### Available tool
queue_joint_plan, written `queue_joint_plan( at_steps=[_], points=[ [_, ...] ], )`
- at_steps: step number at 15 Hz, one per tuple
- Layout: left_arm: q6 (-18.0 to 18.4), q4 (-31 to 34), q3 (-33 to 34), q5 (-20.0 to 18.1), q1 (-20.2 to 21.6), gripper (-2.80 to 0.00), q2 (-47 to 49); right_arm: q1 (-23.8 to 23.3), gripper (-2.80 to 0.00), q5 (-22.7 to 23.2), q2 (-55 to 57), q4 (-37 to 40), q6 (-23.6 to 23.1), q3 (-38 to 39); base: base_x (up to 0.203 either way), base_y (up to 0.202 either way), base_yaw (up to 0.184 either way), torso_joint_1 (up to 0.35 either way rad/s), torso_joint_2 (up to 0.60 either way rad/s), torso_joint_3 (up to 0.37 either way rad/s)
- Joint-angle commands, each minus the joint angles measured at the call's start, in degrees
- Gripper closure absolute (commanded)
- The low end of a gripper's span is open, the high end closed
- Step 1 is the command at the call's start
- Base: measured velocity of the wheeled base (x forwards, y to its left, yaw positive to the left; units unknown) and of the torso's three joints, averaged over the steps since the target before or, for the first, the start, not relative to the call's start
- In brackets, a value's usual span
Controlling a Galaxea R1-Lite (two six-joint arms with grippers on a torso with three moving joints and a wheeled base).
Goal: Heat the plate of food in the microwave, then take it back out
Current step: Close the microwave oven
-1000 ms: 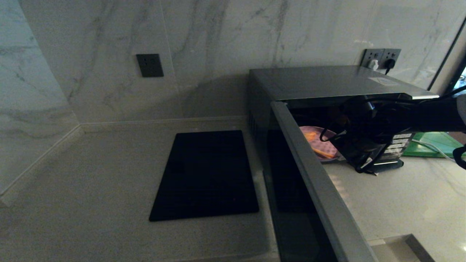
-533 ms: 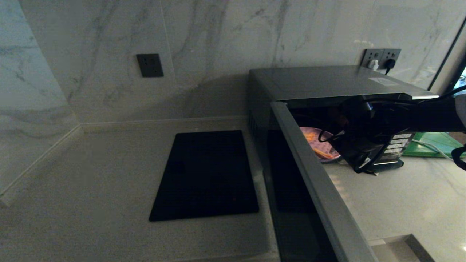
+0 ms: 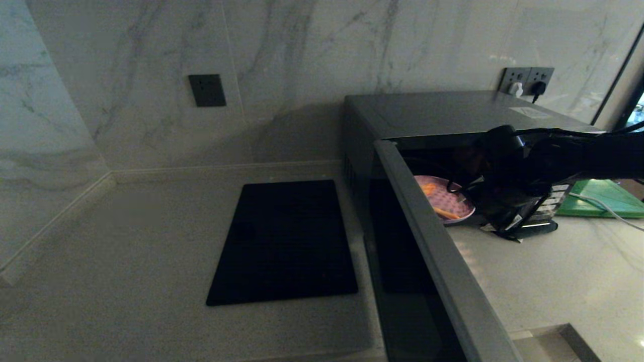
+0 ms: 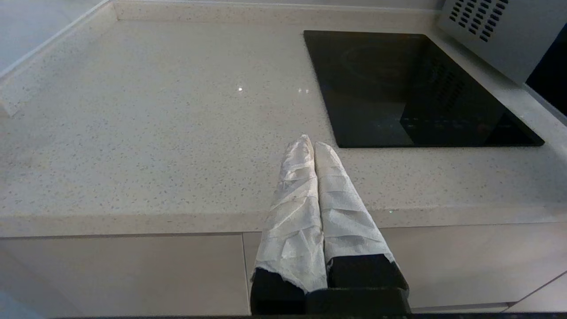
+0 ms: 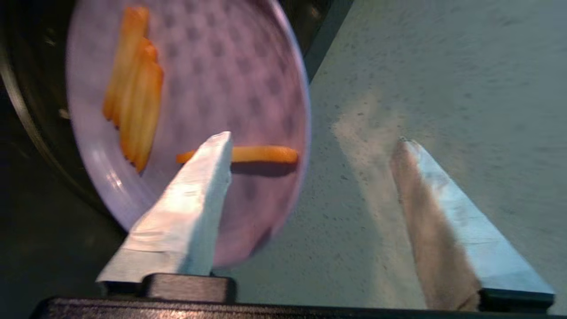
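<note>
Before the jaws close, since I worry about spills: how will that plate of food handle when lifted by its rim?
The plate of food looks thin and rigid, so probably light and stiff. Gripped at one edge by the right gripper, it may tilt. The loose orange sticks lie unrestrained on a smooth surface, so they could slide.

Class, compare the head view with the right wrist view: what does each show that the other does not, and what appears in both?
Only the head view shows the microwave with its door swung open, the black panel, the green board and the wall sockets. Only the right wrist view shows the right gripper open, one finger over the plate, the other over the counter. Both show the plate of food at the microwave's opening.
</note>
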Motion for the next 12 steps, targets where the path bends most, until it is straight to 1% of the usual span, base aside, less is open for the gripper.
queue_joint_plan(
  at_steps=[1, 4, 7, 9, 11, 12],
  points=[
    [-0.03, 0.0, 0.0, 0.05, 0.01, 0.0, 0.04, -0.15, -2.8, -0.73, -6.16, 0.3, -0.2, 2.55, 0.0, 0.0, 0.0, 0.0, 0.0, 0.0],
    [-0.03, 0.0, 0.0, 0.05, 0.01, 0.0, 0.04, -2.81, -2.8, -0.96, -16.18, 2.41, -4.75, 9.03, 0.0, 0.0, 0.0, 0.0, 0.0, 0.0],
    [-0.03, -0.07, 0.0, 0.05, 0.01, 0.0, 0.04, -6.91, -2.8, -1.76, -27.37, 3.25, -10.84, 19.0, 0.0, 0.0, 0.0, 0.0, 0.0, 0.0],
    [-0.03, -0.01, 0.0, 0.05, 0.01, 0.0, 0.04, -10.1, -2.8, -3.47, -35.5, 3.55, -17.37, 27.44, 0.0, 0.0, 0.0, 0.0, 0.0, 0.0],
    [-0.03, -0.09, 0.0, 0.05, 0.01, 0.0, 0.04, -13.72, -2.8, -4.41, -43.46, 3.74, -23.91, 32.32, 0.0, 0.0, 0.0, 0.0, 0.0, 0.0],
    [-0.03, 0.0, 0.0, 0.05, 0.01, 0.0, 0.04, -14.89, -2.8, -4.8, -46.89, 4.31, -26.39, 34.01, 0.0, 0.0, 0.0, 0.0, 0.0, 0.0]
  ],
)
